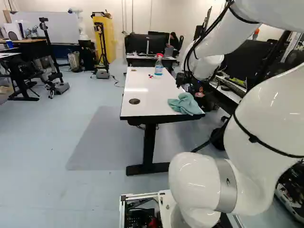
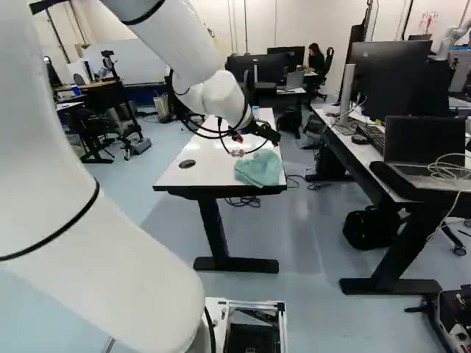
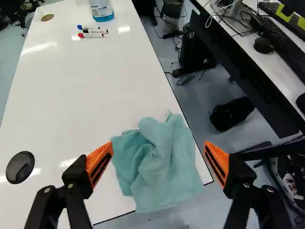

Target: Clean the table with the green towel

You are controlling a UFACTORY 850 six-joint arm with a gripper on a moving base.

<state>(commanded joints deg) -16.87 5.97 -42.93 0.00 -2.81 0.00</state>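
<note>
towel (image 3: 157,164) is lying bunched at the table's (image 3: 86,100) near right corner, reaching the near edge. gripper (image 3: 158,147) is hovering over it, fingers standing wide apart, gripping nothing. progress: no wiping is showing; grasping and wiping are both remaining, by my judgement. markers (image 3: 93,33) and spray bottle (image 1: 158,65) are occupying the far part.

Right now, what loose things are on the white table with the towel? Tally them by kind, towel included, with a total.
Green towel: 1
Bottle of blue liquid: 1
Markers: 3
Total: 5
</note>
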